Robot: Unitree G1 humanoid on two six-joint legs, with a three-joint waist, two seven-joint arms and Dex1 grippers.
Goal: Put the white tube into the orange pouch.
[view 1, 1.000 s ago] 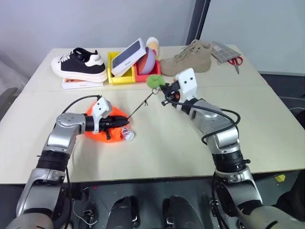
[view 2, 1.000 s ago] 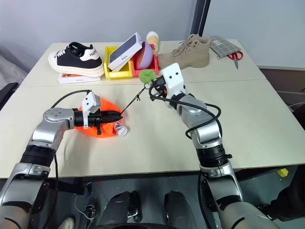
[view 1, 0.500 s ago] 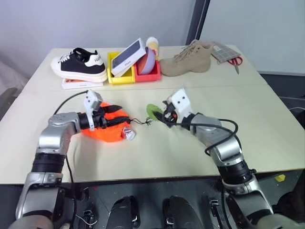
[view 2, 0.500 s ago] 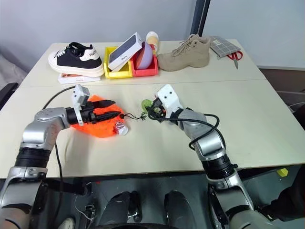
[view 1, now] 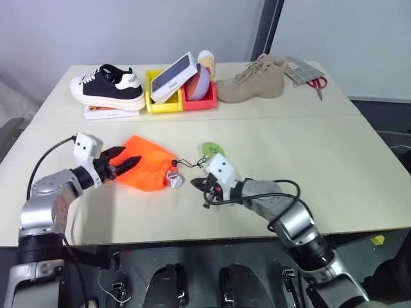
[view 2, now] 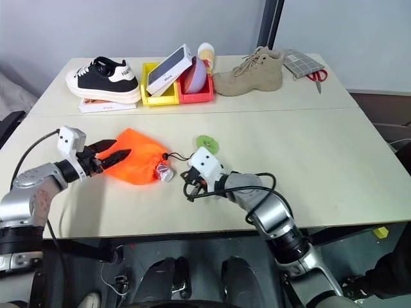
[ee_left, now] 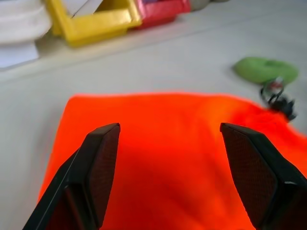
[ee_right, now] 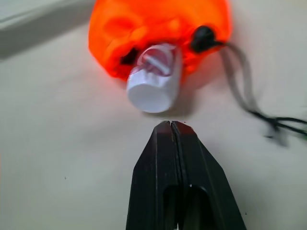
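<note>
- The slim white plastic tube with a pink patterned label (ee_right: 154,79) lies on the tabletop (view 1: 308,154) with its far end tucked into the mouth of the bright orange soft fabric pouch (view 1: 146,169); its near end pokes out, so the task is only partly done.
- The pouch lies flat, and its dark cord (view 2: 180,157) now trails slack from the mouth to the round green disc (view 1: 209,149), which rests on the tabletop just beyond the pouch; a second ago the disc was held up in the air.
- The right pincer (ee_right: 171,129) has let the cord go, dropped low and pressed its fingers together on nothing, its tip near the tube's exposed end; I judge it is set to nudge the tube deeper.
- The left pincer (view 1: 122,163) has released the pouch and pulled back to the pouch's closed end, spread wide and empty.
- With nothing bracing the pouch, a push may slide the pouch along.
</note>
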